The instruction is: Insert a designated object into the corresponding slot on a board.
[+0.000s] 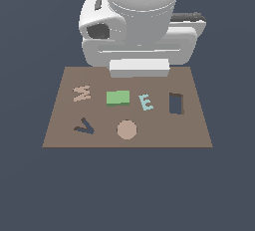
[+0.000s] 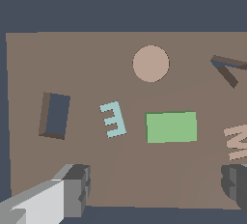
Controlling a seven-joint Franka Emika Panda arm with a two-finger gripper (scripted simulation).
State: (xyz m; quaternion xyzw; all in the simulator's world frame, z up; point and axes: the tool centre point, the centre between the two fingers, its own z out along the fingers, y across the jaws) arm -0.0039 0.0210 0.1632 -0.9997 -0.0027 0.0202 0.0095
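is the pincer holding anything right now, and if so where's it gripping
Nothing is held. The pincer is open, its fingers spread wide with bare board between them; the green block lies flat on the board, untouched.

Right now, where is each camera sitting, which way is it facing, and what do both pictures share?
Exterior view: off the arm, raised, looking down across the board at the robot's white body behind it.
Wrist view: on the wrist, looking straight down on the board; the gripper shows as two spread fingers, holding nothing.
Shared: green block, teal E, tan disc, rectangular slot, V cut-out.
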